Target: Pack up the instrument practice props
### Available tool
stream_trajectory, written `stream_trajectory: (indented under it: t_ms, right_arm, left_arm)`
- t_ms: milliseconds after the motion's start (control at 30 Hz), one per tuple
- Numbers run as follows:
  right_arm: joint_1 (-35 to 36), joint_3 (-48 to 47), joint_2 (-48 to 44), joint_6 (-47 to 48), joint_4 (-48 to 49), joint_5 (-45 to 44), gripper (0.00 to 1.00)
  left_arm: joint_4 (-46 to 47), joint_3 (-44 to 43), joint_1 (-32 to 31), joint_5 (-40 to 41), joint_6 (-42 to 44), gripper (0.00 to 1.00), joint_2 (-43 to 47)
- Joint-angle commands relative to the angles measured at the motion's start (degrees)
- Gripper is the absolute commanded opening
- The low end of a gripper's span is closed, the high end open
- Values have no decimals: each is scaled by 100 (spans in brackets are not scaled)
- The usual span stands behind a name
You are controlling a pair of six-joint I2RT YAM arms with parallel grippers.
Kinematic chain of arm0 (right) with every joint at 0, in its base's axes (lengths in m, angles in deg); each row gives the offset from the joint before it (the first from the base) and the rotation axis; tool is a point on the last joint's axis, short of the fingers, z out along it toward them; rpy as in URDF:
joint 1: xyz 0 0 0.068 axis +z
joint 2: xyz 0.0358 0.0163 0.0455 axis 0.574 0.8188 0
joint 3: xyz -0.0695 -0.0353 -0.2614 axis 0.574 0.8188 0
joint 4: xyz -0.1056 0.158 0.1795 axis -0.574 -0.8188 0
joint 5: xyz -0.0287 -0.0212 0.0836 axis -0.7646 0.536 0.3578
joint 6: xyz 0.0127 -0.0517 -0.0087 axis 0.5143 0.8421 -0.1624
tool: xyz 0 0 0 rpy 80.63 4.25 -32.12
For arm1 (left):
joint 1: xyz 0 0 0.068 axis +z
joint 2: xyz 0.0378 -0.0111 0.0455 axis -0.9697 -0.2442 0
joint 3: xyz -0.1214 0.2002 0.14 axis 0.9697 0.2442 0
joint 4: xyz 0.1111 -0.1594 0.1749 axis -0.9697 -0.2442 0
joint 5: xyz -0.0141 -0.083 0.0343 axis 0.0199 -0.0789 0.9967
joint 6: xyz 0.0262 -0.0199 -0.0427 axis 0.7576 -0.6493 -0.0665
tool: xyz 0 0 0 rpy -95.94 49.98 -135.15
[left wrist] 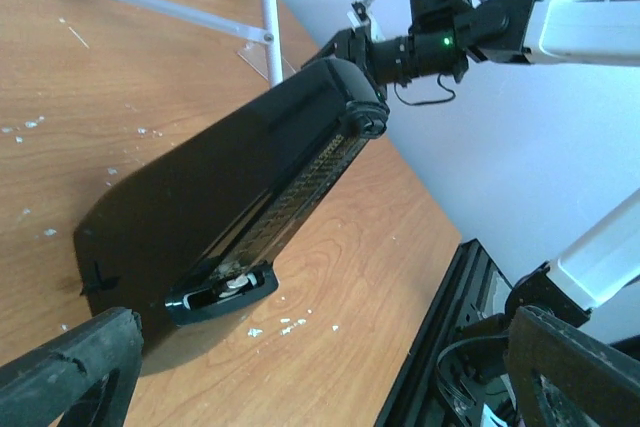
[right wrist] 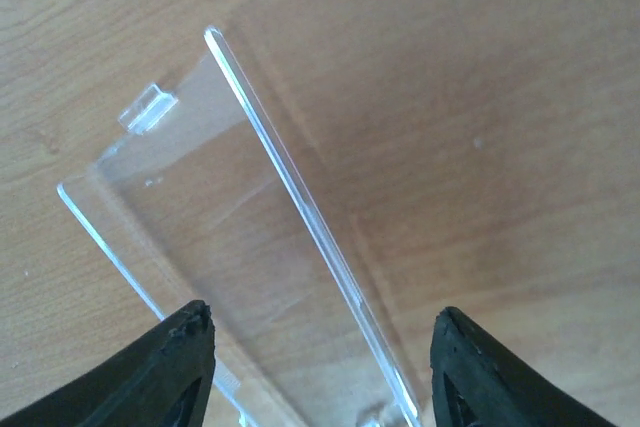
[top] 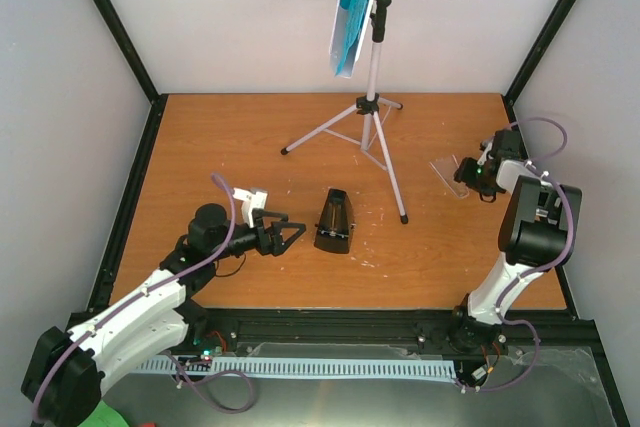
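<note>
As seen from overhead, the metronome (top: 334,222) stands upright near the middle of the table (top: 250,127), in front of the music stand (top: 372,107) and apart from its nearest tripod leg. The stand is at the back centre with all legs spread on the wood. The cyan sheets (top: 352,7) lean on its tray at the top.

Left gripper (top: 295,235): raised above the table, just left of the metronome, pointing at it. Its fingers (left wrist: 80,362) are spread wide and released, holding nothing. The left wrist view shows the metronome's black body ahead of the tips, not between them. White flecks lie on the wood around its base.

Right gripper (right wrist: 322,347): at the right side of the table, nose-down over a clear plastic plate (top: 447,171). Its fingers (right wrist: 175,367) stand apart on either side of the plate's raised edge. No contact with the plate shows, so there is no grasp.
</note>
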Motion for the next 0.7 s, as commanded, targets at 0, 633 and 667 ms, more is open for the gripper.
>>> stream_trajectory:
  t_ms: [0, 633, 667]
  right_arm:
    - [-37, -451, 339, 217, -277, 125, 56]
    - [65, -1610, 1434, 432, -778, 412, 32]
    - [70, -1611, 1453, 437, -783, 382, 29]
  left_arm:
    - [-320, -333, 64, -244, -78, 99, 23]
    - [-75, -102, 72, -96, -284, 100, -283]
    - [-12, -87, 72, -141, -280, 100, -330]
